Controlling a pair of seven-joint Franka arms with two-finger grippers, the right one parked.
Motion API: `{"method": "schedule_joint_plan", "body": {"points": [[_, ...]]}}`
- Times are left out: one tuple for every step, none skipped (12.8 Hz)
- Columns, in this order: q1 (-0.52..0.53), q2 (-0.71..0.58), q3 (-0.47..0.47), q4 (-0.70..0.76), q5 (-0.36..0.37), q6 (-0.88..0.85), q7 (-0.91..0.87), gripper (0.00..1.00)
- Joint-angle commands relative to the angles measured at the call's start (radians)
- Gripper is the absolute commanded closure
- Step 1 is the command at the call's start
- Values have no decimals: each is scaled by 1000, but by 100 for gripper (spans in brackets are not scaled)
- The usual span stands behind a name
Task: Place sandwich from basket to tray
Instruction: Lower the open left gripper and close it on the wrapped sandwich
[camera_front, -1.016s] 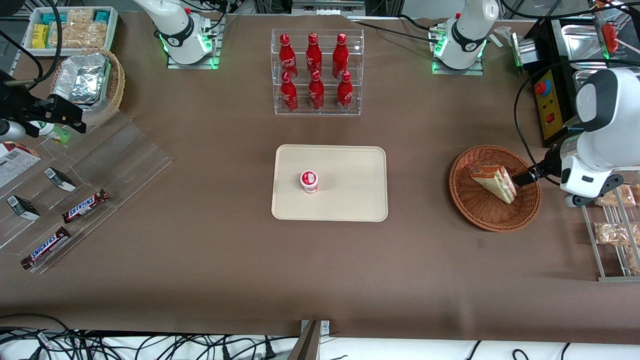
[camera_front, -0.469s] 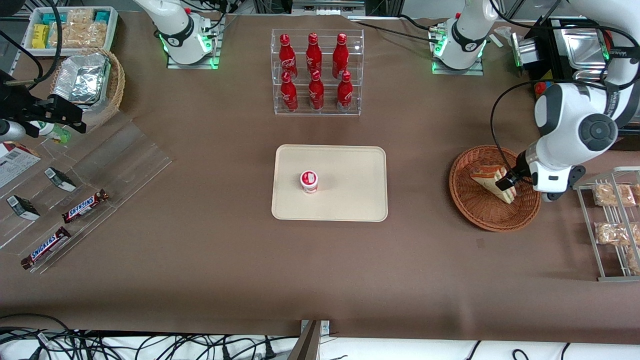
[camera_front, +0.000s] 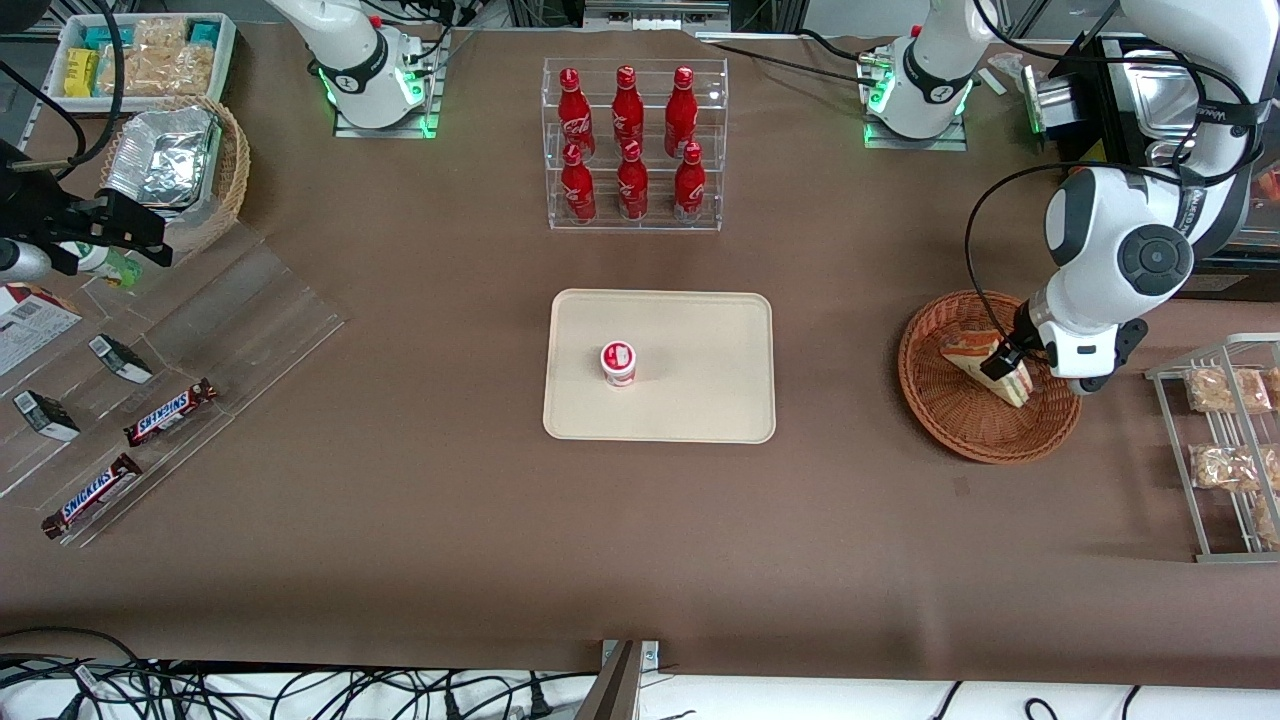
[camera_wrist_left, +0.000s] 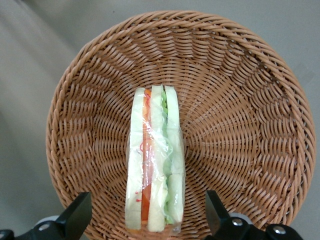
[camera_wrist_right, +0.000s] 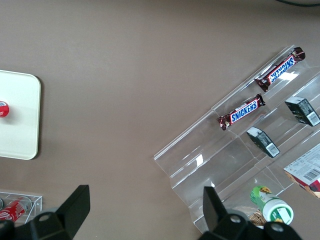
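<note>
tray holds only a small cup; sandwich on edge in basket; gripper above it, fingers wide, straddling it. Pre-grasp step: next descend, close on the bread faces

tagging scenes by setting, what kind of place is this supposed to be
Likely a lab mock-up of a snack shop counter: a clear rack of red soda bottles, Snickers bars on an acrylic display, and a wrapped sandwich in a wicker basket, with the gripper open above it.
</note>
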Motion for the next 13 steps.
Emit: {"method": "schedule_joint_plan", "body": {"points": [[-4,-7,0,-33,36,41,-55,0],[-5,7,0,-33,38,44,-62,0],[-5,10,0,-35,38,62,-66,0],[-5,15,0,-42,38,70,-74,0],[-5,18,0,-44,38,81,-77,0],[-5,21,0,-44,38,82,-92,0],[-5,27,0,-43,38,84,-101,0],[-5,29,0,-44,53,85,-108,0],[-5,33,0,-43,72,85,-131,10],[-5,41,-1,-41,90,85,-150,30],[-5,42,-1,-41,101,85,-155,48],[-5,41,-1,-41,101,85,-155,57],[-5,41,-1,-40,101,84,-154,59]]}}
